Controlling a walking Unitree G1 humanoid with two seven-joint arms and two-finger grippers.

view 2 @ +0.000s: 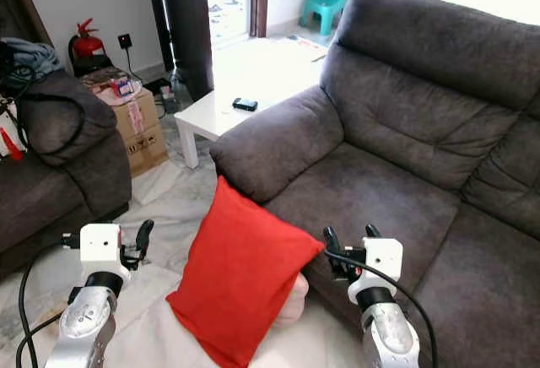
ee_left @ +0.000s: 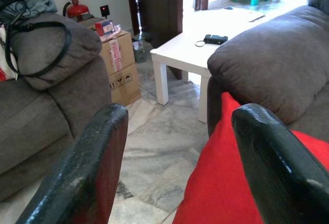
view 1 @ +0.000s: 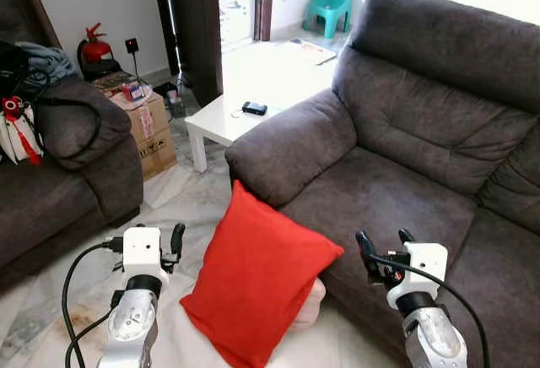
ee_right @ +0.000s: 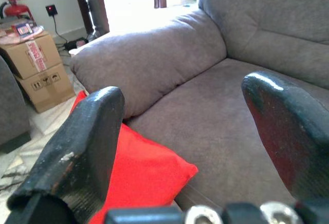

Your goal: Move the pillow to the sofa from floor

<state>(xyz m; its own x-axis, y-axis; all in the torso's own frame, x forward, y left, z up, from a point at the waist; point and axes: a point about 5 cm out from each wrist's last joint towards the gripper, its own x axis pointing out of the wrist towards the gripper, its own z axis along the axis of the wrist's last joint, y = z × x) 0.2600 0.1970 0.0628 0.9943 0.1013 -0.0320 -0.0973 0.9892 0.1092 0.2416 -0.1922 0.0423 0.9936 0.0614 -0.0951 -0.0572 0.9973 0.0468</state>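
One red pillow [view 1: 257,284] leans on the sofa [view 1: 396,191] front, on the floor. Both your left gripper [view 1: 175,244] and right gripper [view 1: 384,246] are spread, empty. It looks soft and light; squeeze its sides.

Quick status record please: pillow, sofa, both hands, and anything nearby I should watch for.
pillow: red square fabric pillow on the floor, propped upright against the sofa front, below the armrest
sofa: dark grey fabric sofa, seat bare
left hand: open, raised left of the pillow, not touching it
right hand: open, raised over the seat edge, right of the pillow
nearby: white low table beyond the armrest; brown cardboard box to the left
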